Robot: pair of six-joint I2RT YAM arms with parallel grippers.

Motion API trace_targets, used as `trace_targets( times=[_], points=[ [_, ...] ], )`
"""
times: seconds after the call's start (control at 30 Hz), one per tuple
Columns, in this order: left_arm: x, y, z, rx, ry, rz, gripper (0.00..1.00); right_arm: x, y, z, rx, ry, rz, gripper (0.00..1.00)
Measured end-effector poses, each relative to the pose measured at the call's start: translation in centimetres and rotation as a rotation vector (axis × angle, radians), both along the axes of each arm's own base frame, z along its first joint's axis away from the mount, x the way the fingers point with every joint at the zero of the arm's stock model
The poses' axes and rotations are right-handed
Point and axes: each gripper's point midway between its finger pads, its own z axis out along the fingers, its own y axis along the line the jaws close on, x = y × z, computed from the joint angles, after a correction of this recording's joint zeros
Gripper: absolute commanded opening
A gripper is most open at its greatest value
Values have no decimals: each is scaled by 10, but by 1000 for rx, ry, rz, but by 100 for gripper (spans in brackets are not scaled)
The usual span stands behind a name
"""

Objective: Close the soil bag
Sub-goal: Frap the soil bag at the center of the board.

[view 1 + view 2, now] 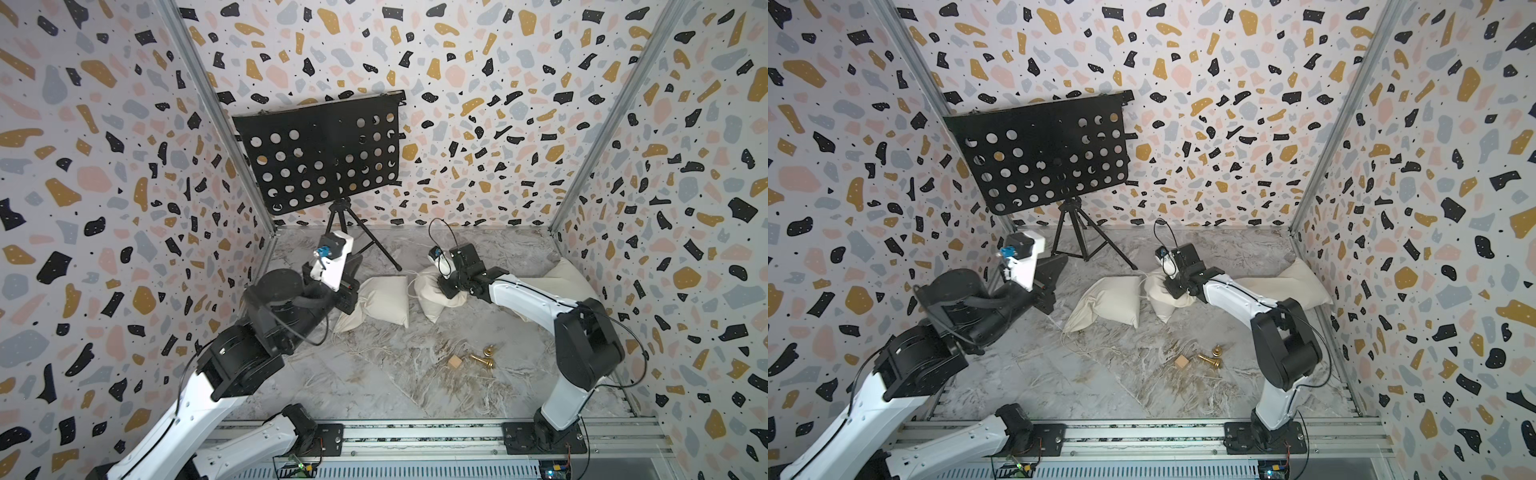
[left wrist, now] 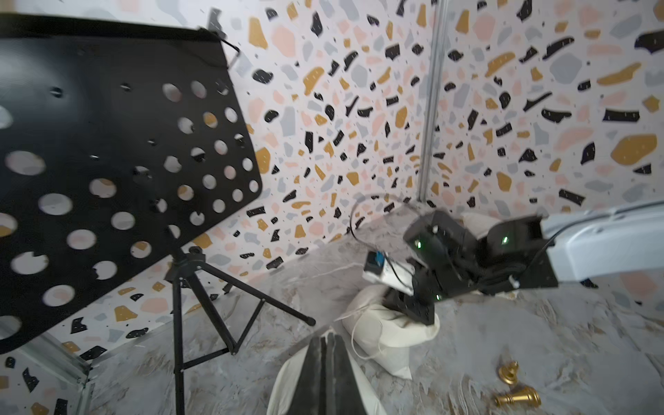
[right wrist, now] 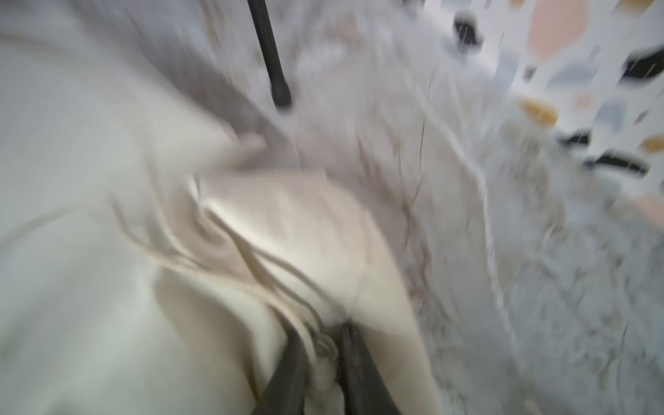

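Half-folded right arm [image 1: 528,300] slopes down, fingers [image 3: 361,373] on soil bag [image 1: 429,305].

**Materials and surface finishes**

The soil bag [image 1: 428,304] is matt, creased cream cloth; the music stand [image 1: 320,137], matt black perforated sheet metal; the chess pieces [image 1: 483,360], glossy and gold-coloured; the block [image 1: 455,362], pale bare wood; the floor [image 1: 374,374], smooth with grey marbling.

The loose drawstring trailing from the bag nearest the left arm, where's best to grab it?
Take the drawstring where it loops free on the table, just past the tapered neck of the bag, from straight above with the jaws across the cord. It lies flat and slack there, clear of the cloth, so they'd likely pinch it alone.
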Motion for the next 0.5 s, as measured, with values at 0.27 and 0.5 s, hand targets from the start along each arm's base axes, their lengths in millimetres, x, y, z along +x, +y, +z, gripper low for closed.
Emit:
trace_targets(
  times=[0.27,0.5],
  points=[
    [-14,39,14,-73,-66,108,14,-14,-9,-1,-36,24,-16,2],
    [21,-8,-77,81,93,55,45,-26,20,90,188,-125,88,2]
  ],
)
